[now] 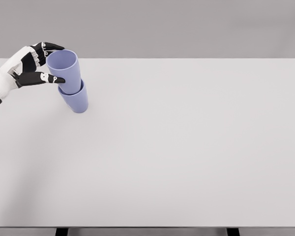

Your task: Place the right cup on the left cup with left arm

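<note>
A: Where is the cup that had to be moved?

B: The upper cup (pixel 64 69) is nested in the lower cup (pixel 74 101), near the far left corner of the worktop (pixel 187 147). Both are the same pale violet-blue. The upper one sits only partway down, so most of its wall shows above the lower cup's rim.

A: Do they stand straight?

B: From the head view the stack leans up and to the left: the upper cup's open mouth faces the camera, and the base of the lower cup rests on the worktop, down and to the right of it. Whether that lean is real or just the camera angle, I cannot tell.

A: Anything inside?

B: The inside of the upper cup is visible and shows only its own wall. The inside of the lower cup is filled by the upper cup's bottom.

A: And the hand?

B: The left hand (pixel 37 66) comes in from the left edge on its white forearm and is closed around the upper cup near the rim. The thumb (pixel 51 78) lies across the near side of the cup wall; the dark-tipped fingers (pixel 51 47) wrap round the far side by the rim. The palm faces right, toward the cup.

A: What else?

B: Just the white worktop, with a grey wall behind.
</note>
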